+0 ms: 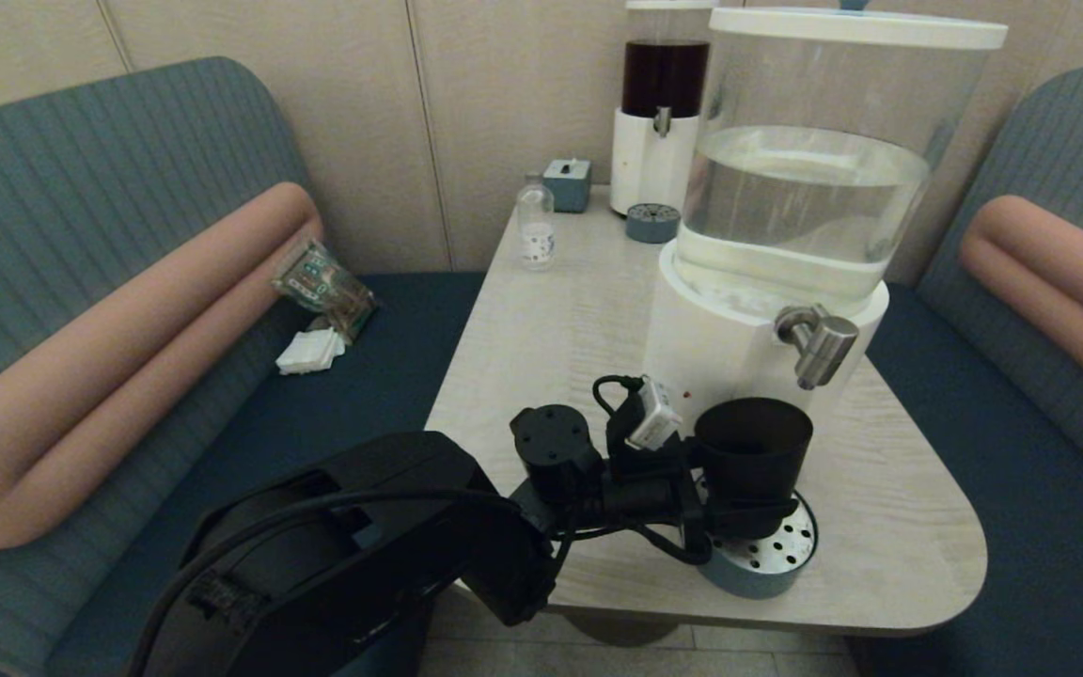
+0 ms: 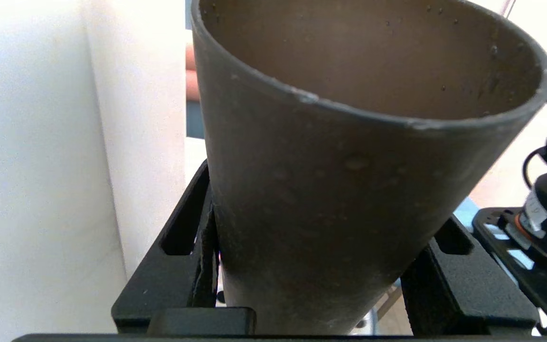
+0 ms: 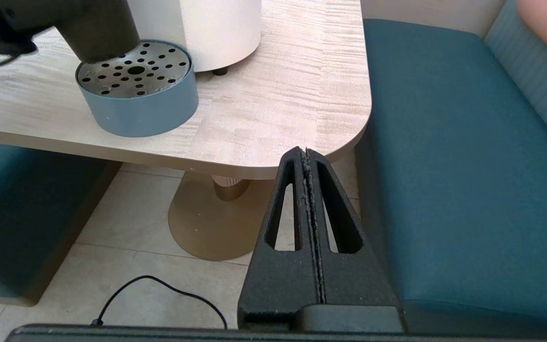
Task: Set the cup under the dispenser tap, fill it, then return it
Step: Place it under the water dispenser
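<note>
The cup (image 1: pixel 753 447), a dark tapered tumbler, stands with its mouth up over the left part of a round blue drip tray (image 1: pixel 767 564). My left gripper (image 1: pixel 729 503) is shut on the cup low down on its body. In the left wrist view the cup (image 2: pixel 349 166) fills the space between the fingers (image 2: pixel 183 228), and its inside looks empty. The dispenser tap (image 1: pixel 819 343), a brushed-metal spigot, juts from the white base just above and right of the cup's rim. My right gripper (image 3: pixel 306 152) is shut and empty, held back in front of the table's near edge, above the tabletop's level.
The big clear-tank dispenser (image 1: pixel 805 188) takes up the table's right side. At the back stand a slim dark-liquid dispenser (image 1: pixel 664 113), a second drip tray (image 1: pixel 652 223), a small blue box (image 1: pixel 568 183) and a clear bottle (image 1: pixel 535 226). Teal benches flank the table (image 1: pixel 541 338).
</note>
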Available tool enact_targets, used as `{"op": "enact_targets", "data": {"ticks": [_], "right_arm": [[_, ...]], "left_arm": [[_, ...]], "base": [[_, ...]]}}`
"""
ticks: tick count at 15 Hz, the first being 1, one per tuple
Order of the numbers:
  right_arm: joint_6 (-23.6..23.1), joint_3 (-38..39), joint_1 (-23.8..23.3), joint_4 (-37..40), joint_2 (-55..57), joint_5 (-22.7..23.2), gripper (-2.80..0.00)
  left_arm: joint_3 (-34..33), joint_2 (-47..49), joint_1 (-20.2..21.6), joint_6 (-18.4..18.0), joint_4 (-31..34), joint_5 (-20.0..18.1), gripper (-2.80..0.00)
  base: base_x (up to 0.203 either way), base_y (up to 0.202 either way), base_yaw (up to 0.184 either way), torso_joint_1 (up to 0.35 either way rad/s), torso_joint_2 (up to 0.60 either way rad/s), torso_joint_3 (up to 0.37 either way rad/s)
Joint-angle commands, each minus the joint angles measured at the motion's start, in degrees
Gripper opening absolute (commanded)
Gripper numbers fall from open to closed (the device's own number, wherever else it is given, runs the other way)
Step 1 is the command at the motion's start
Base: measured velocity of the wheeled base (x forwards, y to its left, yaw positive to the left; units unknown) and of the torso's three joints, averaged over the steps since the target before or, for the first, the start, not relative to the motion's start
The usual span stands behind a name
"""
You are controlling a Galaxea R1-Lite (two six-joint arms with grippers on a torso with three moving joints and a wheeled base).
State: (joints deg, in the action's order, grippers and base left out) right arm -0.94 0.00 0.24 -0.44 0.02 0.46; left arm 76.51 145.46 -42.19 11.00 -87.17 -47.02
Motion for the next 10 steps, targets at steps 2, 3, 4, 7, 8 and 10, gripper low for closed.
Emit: {"op": "enact_targets", "data": {"ticks": [2,3,4,7,8,10], "right_arm": [[0.0,0.0,0.0,0.0,-0.1,0.1,-2.80],[0.0,0.0,0.0,0.0,-0.1,0.1,-2.80],[0.0,0.0,0.0,-0.1,-0.1,0.1,-2.80],[0.0,0.0,0.0,0.0,-0.1,0.0,-2.80],[0.0,0.0,0.0,0.0,-0.1,0.1,-2.80],[0.0,0.0,0.0,0.0,-0.1,0.0,-2.80]], "left_arm": [[1.9,2.1,0.0,0.1,-0.5,-0.3,-2.80],[2.8,2.8,0.1,0.1,-0.5,-0.4,-2.80],[3.5,3.4,0.1,0.1,-0.5,-0.4,-2.80],[5.1,4.8,0.1,0.2,-0.5,-0.3,-2.80],[5.8,5.2,0.1,0.3,-0.5,-0.3,-2.80],[6.1,5.6,0.1,0.3,-0.5,-0.3,-2.80]], "base": [[0.000,0.000,0.000,0.000,0.00,0.000],[0.000,0.000,0.000,0.000,0.00,0.000],[0.000,0.000,0.000,0.000,0.00,0.000],[0.000,0.000,0.000,0.000,0.00,0.000],[0.000,0.000,0.000,0.000,0.00,0.000],[0.000,0.000,0.000,0.000,0.00,0.000]]}}
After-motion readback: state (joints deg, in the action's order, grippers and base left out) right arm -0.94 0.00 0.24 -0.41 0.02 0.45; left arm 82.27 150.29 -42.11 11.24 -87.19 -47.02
